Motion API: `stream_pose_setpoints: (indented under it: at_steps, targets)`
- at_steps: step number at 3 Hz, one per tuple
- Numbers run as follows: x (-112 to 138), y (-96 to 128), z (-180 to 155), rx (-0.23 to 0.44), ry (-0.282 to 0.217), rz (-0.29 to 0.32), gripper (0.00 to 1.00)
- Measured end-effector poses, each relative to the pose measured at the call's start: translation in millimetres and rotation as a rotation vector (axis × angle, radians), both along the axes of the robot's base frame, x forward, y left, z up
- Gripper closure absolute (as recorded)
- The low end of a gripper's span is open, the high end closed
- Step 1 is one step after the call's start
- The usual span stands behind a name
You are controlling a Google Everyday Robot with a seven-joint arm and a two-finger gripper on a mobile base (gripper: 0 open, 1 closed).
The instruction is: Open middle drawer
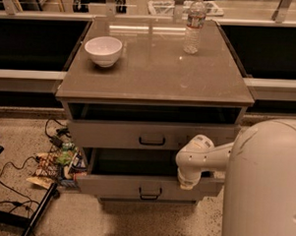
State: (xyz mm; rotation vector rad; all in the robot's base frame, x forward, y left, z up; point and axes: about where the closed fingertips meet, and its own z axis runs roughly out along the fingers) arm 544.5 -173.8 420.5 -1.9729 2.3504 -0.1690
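Concerns the wide, shallow grey middle drawer (115, 185) of the grey cabinet (155, 71) with a flat brownish top. Stands drawn well out toward the near side, low front forward of the taller-fronted grey top drawer (113, 134) just above, with dark, plain interior showing between. Looks open already, or close to it. Probably rides on slides, so moves only straight near and far. Seems rigid and stiff, fairly light with nothing seen inside; neither soft nor fragile. Best taken by the small black bar handle (150, 192) at the centre of the front, keeping the pull square. Could also be drawn by the upper lip of the front, off to the right, at some risk of skewing on the slides. Calls for an easy finish, to avoid jarring at the end of travel and shaking the white ceramic bowl (103, 50) at the far left and the clear plastic water bottle (193, 24) at the far right of the top.

Comes in from the right: white arm (210, 159) reaching left from the big rounded white robot body (263, 189), bending down at a rounded joint. Ends in the pale gripper (186, 181), pointing down at the upper edge of the drawer front, right of the handle and clear of it. Touching the lip or just inside it: cannot tell. Open or closed: cannot tell either.
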Motion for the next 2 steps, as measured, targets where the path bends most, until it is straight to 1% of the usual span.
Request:
stream_pose_setpoints:
  at_steps: [1, 2]
  targets:
    - [0.0, 0.0, 0.2, 0.000, 0.000, 0.000, 0.82]
    - [-0.5, -0.1, 0.4, 0.000, 0.001, 0.000, 0.59]
